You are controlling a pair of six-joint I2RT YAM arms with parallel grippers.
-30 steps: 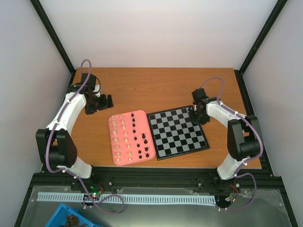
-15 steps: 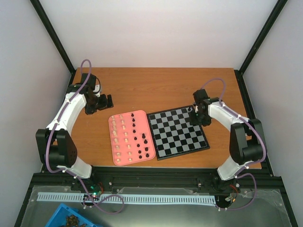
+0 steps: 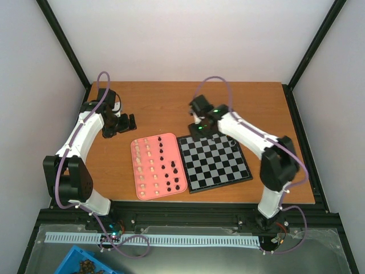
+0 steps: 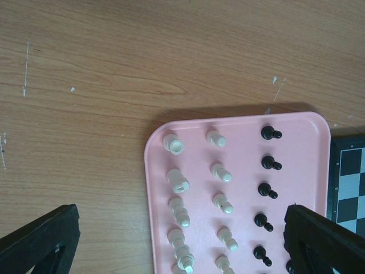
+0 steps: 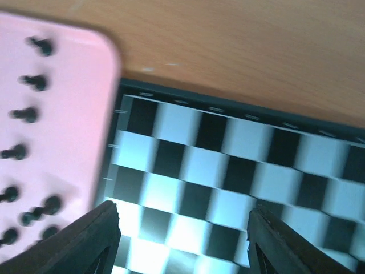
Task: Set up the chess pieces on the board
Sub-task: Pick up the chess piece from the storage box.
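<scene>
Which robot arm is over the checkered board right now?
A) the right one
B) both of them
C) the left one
A: the right gripper hangs over the far left corner of the board, while the left gripper sits off the board, over the table near the pink tray.

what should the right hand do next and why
Probably slide left over the pink rounded tray and lower onto one of the small black chess pieces. The right hand hovers open and empty above the corner of the black-and-white checkered board beside the tray, where the pieces stand.
</scene>
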